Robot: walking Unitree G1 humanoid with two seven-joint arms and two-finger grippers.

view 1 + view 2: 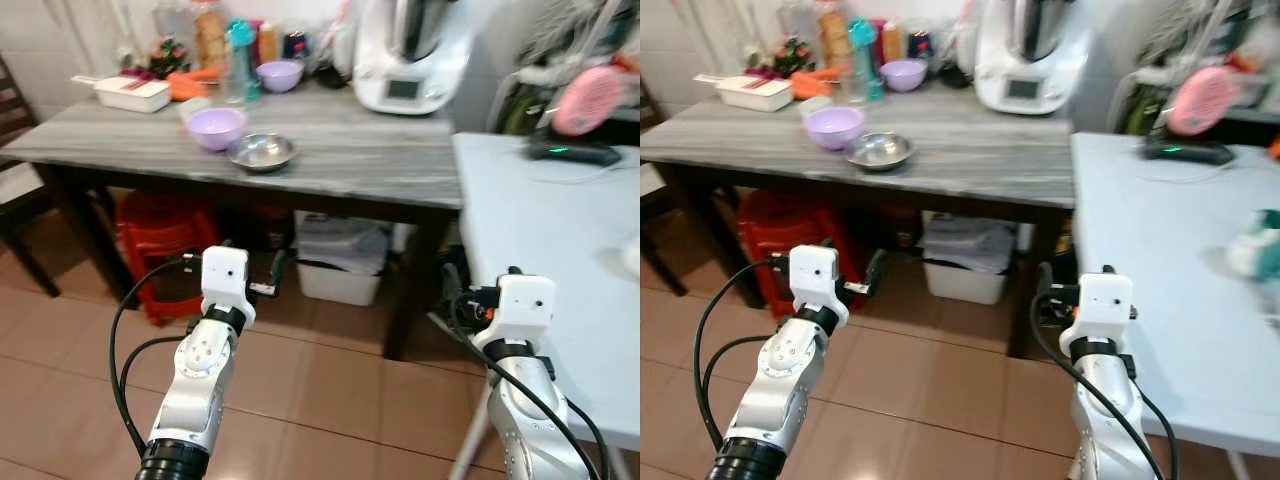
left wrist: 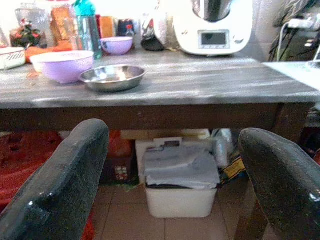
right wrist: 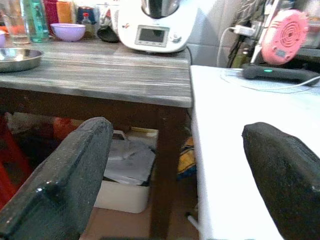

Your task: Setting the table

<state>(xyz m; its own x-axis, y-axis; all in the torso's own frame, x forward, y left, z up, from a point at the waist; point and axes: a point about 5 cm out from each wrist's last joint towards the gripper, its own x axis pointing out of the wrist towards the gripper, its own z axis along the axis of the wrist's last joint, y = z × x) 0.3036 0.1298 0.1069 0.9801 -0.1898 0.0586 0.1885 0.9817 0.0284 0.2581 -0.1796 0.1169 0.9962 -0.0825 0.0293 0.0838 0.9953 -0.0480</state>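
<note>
The left tool [image 2: 170, 185] is held with its two black fingers spread wide, nothing between them, above the level of the grey wood-grain surface [image 1: 350, 150] and short of its front edge. The right tool [image 3: 175, 185] is likewise spread and empty, held before the gap where that surface meets a white surface [image 1: 560, 260] standing at its right end.

The floor [image 1: 330, 380] is laid with reddish-brown tiles. Under the grey surface a red plastic stool [image 1: 160, 240] is seen toward the left end and a white bin [image 1: 345, 260] with a crumpled liner near the middle.

A shallow stainless steel bowl [image 1: 262, 152] lies near the front edge of the grey surface, left of its middle; it is shiny and empty. A lilac plastic bowl [image 1: 217, 127] stands just behind and to the left of it, apparently touching. A smaller lilac bowl [image 1: 280, 74] is placed at the back edge among bottles, with a white lidded container [image 1: 132, 93] toward the back left corner. A white kitchen machine [image 1: 405, 55] with a small display stands at the back right. On the white surface a pink fan [image 1: 588, 100] is seen at the far edge.
</note>
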